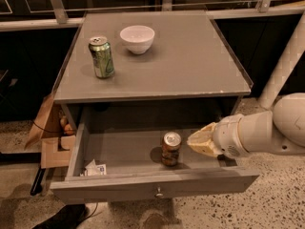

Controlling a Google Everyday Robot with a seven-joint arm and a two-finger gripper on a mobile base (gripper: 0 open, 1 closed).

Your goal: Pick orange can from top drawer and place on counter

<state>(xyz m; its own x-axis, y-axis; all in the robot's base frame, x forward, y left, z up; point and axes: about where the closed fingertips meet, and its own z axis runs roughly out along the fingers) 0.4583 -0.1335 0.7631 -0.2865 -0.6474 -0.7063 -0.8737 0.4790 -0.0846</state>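
Hovering just right of the upright orange can [171, 148] inside the top drawer [119, 189], the gripper [194, 141] is pointing left; whether it is spread or closed cannot be told.

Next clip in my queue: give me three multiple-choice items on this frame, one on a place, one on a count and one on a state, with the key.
1. Where is the orange can?
A. on the counter
B. on the floor
C. in the top drawer

2. How many drink cans show?
A. one
B. two
C. three

3. How is the top drawer?
A. pulled open
B. shut
C. taken out

Key:
1 C: it stands upright inside the drawer, with the gripper close beside it over the drawer.
2 B: the orange can plus a green can on the counter.
3 A: its inside lies exposed below the counter.
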